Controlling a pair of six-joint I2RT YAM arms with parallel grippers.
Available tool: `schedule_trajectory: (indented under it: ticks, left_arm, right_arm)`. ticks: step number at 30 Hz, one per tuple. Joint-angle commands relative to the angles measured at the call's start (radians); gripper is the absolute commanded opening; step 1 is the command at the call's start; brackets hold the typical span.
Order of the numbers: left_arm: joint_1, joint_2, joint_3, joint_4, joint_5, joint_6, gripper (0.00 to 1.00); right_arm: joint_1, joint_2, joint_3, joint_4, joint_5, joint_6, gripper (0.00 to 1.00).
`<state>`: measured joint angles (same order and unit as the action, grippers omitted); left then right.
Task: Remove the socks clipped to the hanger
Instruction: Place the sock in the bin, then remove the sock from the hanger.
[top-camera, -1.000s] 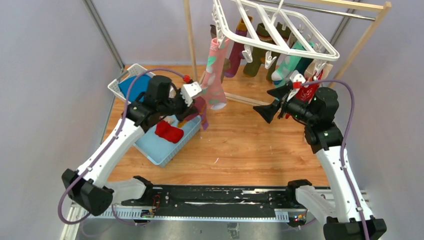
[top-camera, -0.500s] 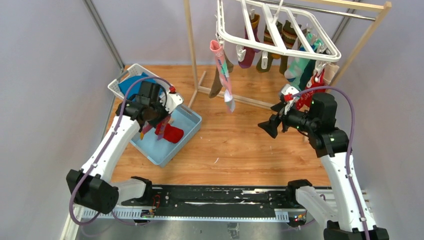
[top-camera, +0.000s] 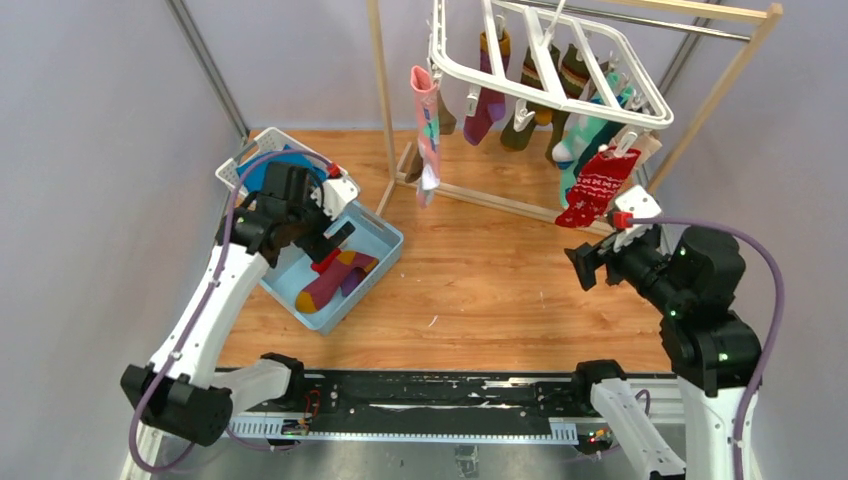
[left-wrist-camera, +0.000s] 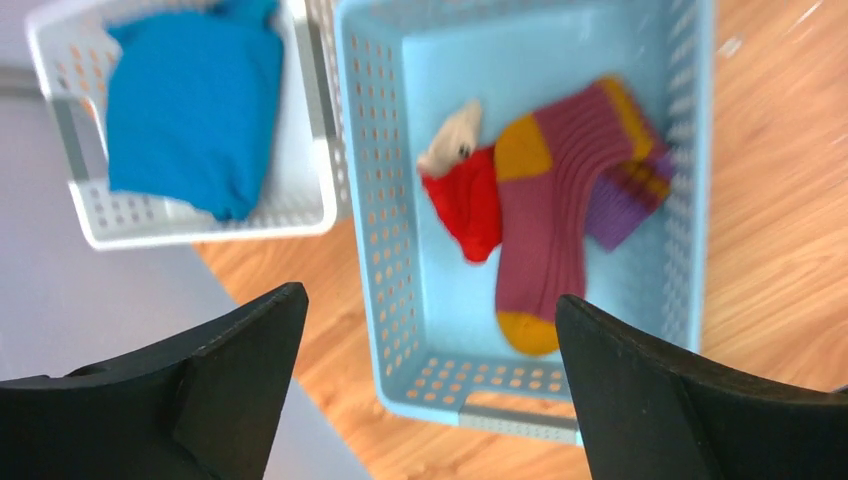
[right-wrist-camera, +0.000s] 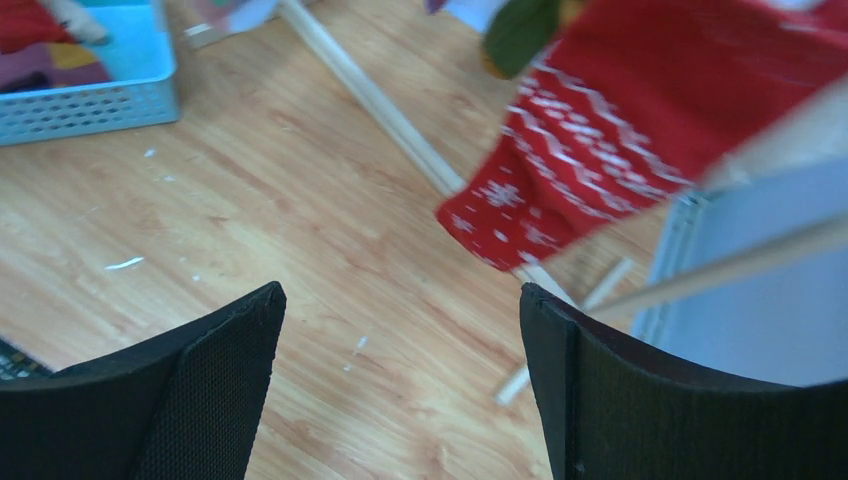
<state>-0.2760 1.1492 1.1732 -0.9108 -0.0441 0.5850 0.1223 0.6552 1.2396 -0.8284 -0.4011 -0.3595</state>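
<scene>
The white hanger (top-camera: 548, 72) hangs from the rack rod at the back with several socks clipped to it: a pink patterned one (top-camera: 427, 135), a purple one (top-camera: 488, 100), olive ones (top-camera: 526, 115), a teal one (top-camera: 578, 140) and a red patterned one (top-camera: 596, 186) (right-wrist-camera: 600, 150). My left gripper (top-camera: 325, 238) (left-wrist-camera: 430, 300) hovers open and empty above the light blue basket (top-camera: 370, 285) (left-wrist-camera: 385, 250). In that basket lie a red sock (left-wrist-camera: 468, 200) and a purple-and-yellow sock (left-wrist-camera: 555, 225). My right gripper (top-camera: 588, 265) (right-wrist-camera: 400, 290) is open and empty, below and in front of the red patterned sock.
A white basket (top-camera: 232, 172) (left-wrist-camera: 320, 190) holding a folded blue cloth (left-wrist-camera: 190, 110) stands beside the blue basket at the left. The wooden rack's post (top-camera: 380, 90) and floor bar (right-wrist-camera: 385, 105) stand behind the arms. Grey walls close both sides.
My left gripper moved left over the blue basket, then opened; the purple-and-yellow sock now lies there. The right arm drew back from the hanger, which has swung.
</scene>
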Motion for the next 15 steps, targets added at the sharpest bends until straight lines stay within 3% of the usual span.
schedule_trajectory:
  ticks: [1,3,8,15]
  left_arm:
    - [0.000,-0.081,0.117,0.040,0.294,-0.075,1.00]
    - [-0.044,-0.075,0.153,0.030,0.362,-0.092,1.00]
    - [-0.190,-0.056,0.178,0.029,0.382,-0.077,1.00]
    - [-0.204,-0.012,0.180,0.044,0.449,-0.085,1.00]
  right_arm:
    - [-0.086,-0.005,0.103,-0.038,0.107,0.036,0.86]
    - [-0.142,0.009,0.150,-0.050,0.147,0.044,0.86]
    - [-0.200,0.088,0.189,-0.023,0.246,0.048,0.86]
    - [-0.202,0.202,0.195,0.109,0.131,0.053,0.88]
